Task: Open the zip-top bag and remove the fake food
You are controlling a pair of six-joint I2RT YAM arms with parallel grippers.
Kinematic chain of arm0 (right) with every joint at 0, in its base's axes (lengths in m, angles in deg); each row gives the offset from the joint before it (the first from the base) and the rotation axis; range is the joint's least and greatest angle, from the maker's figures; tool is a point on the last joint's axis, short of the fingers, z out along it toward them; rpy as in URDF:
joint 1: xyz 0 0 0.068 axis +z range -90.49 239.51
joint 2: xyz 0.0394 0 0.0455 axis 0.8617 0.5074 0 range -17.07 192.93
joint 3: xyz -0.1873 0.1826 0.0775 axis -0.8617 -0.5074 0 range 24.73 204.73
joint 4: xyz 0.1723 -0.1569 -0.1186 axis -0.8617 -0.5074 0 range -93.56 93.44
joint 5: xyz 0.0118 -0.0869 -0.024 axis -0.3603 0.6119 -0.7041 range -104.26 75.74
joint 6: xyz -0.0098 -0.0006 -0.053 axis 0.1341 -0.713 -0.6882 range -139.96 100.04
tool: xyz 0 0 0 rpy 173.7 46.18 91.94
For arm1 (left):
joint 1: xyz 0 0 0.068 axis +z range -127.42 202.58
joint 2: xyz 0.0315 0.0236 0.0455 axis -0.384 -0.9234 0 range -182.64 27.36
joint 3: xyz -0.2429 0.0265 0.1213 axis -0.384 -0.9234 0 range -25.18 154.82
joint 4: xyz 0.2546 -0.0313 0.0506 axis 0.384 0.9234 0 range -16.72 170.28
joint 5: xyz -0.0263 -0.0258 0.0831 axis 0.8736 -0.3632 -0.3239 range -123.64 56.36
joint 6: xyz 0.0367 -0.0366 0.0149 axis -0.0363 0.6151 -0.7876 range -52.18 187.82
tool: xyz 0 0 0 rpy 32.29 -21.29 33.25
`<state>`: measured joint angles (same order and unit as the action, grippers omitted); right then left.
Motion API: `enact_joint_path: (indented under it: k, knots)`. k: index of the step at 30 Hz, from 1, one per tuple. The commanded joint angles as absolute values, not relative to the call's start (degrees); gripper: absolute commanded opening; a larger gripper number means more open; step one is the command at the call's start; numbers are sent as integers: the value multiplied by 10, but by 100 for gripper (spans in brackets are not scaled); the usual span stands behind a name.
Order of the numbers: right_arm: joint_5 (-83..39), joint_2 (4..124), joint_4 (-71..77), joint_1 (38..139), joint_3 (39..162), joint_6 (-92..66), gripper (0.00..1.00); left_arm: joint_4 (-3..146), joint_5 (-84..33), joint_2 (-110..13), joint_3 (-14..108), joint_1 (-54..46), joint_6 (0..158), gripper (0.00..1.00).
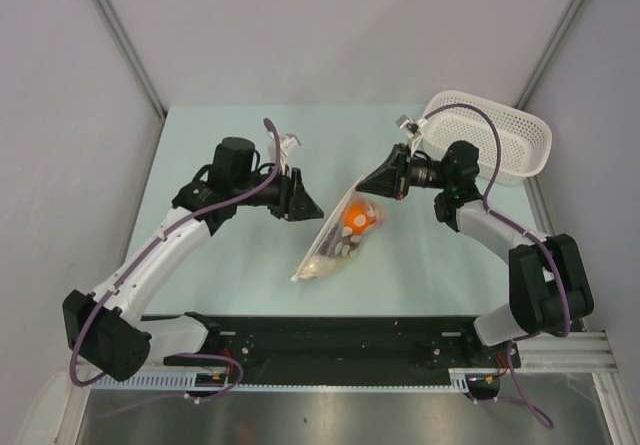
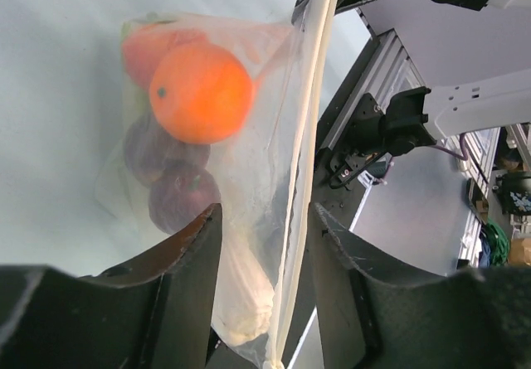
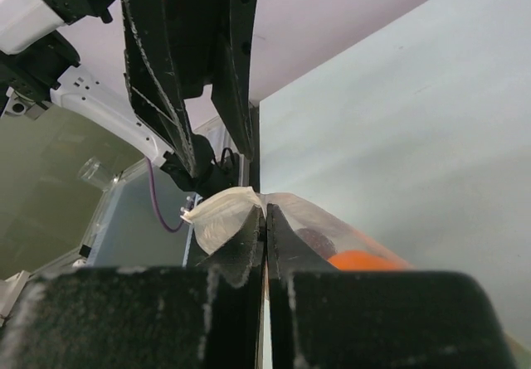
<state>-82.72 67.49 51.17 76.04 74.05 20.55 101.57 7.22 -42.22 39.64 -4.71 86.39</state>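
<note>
Two grippers: I see both by the zip-top bag (image 1: 338, 242).
Right gripper (image 3: 265, 217): clamped on its edge.
Left gripper (image 2: 264, 217): jaws apart, bag just ahead.

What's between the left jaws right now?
Nothing yet; the zip-top bag, its white zip strip included, sits just ahead of the open left gripper. Left wrist view shows it.

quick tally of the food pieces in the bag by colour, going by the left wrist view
orange ball: 1
red piece: 1
dark purple lumps: 2
pale beige piece: 1
total seen in the zip-top bag: 5
</note>
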Motion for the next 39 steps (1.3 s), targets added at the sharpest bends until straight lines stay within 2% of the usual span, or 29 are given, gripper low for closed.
enact_joint_path:
  k: [1, 6, 17, 28, 34, 38, 39]
  knots:
    - [-834, 680, 576, 761, 768, 226, 0, 977, 98, -416, 386, -45, 853, 41]
    - [-833, 684, 578, 763, 768, 228, 0, 937, 122, -420, 355, -59, 875, 38]
    - [-833, 689, 585, 764, 768, 236, 0, 927, 102, -444, 355, -102, 869, 44]
    - [-830, 691, 585, 766, 768, 237, 0, 938, 84, -457, 344, -102, 862, 33]
    - [-833, 691, 584, 766, 768, 239, 0, 941, 85, -442, 338, -102, 858, 44]
    - [-830, 690, 590, 766, 768, 242, 0, 939, 94, -444, 324, -102, 858, 32]
    - [-829, 690, 591, 768, 768, 243, 0, 938, 95, -445, 322, -102, 858, 16]
